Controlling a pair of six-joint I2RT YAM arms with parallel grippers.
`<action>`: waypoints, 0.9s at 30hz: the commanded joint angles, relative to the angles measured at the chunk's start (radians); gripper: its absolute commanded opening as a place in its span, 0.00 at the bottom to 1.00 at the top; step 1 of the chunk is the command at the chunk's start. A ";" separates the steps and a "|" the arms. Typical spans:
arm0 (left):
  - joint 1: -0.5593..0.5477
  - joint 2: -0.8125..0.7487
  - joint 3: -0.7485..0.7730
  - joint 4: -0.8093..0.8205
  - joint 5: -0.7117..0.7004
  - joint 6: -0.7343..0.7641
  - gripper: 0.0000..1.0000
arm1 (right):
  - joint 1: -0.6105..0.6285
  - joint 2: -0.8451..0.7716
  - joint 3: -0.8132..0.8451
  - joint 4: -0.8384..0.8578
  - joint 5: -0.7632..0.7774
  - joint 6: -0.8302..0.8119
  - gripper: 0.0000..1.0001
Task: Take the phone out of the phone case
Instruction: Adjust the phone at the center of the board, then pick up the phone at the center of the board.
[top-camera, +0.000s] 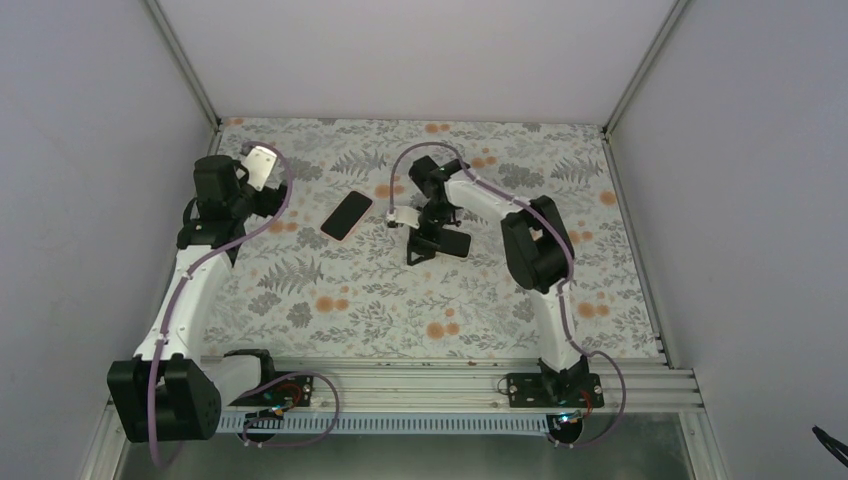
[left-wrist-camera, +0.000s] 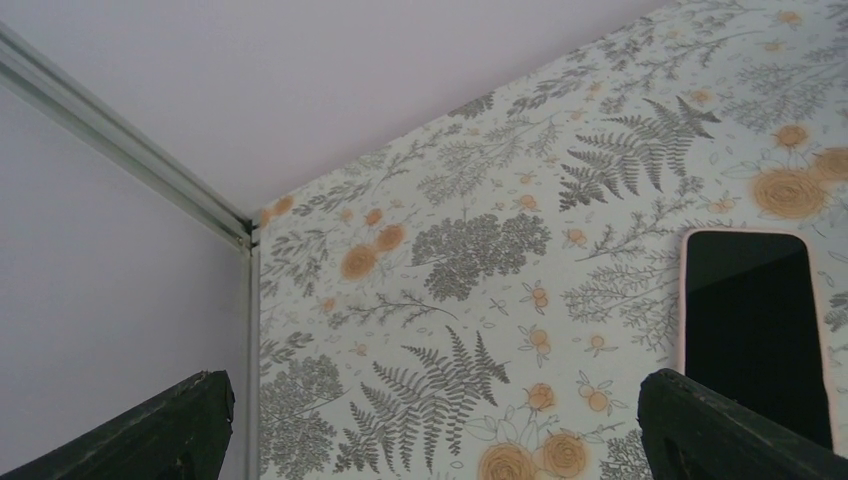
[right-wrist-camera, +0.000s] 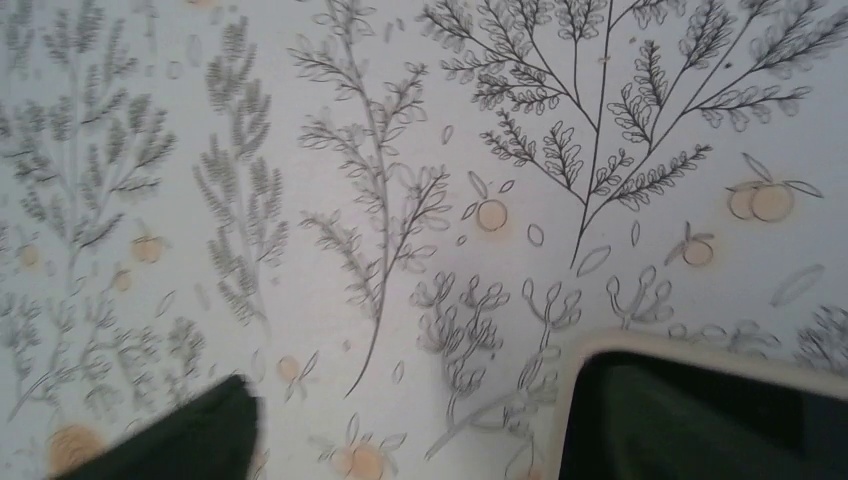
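Observation:
Two black phones lie on the floral table. One phone (top-camera: 346, 215) lies left of centre. In the left wrist view it (left-wrist-camera: 755, 330) shows a thin pink case rim (left-wrist-camera: 682, 300). The other phone (top-camera: 452, 244) lies under my right gripper (top-camera: 432, 238). In the right wrist view it (right-wrist-camera: 700, 425) shows a pale cream-pink rim (right-wrist-camera: 590, 360). I cannot tell which rim is the task's case. My right gripper (right-wrist-camera: 420, 462) is open and low over the table, with one finger (right-wrist-camera: 190, 430) left of that phone. My left gripper (left-wrist-camera: 430, 440) (top-camera: 265, 195) is open and empty, left of the first phone.
The table (top-camera: 330, 290) has white walls on three sides, with a metal corner post (left-wrist-camera: 120, 130) at the back left. An aluminium rail (top-camera: 430, 375) runs along the near edge with both arm bases on it.

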 joint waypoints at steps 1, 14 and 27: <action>0.006 -0.046 -0.032 -0.006 0.074 0.048 1.00 | -0.026 -0.164 -0.055 -0.012 0.018 -0.044 1.00; 0.007 -0.023 -0.028 -0.031 0.265 0.052 1.00 | -0.147 -0.304 -0.345 0.290 0.243 -0.063 1.00; 0.007 -0.030 -0.117 -0.011 0.308 0.065 1.00 | -0.159 -0.090 -0.138 0.156 0.177 -0.082 1.00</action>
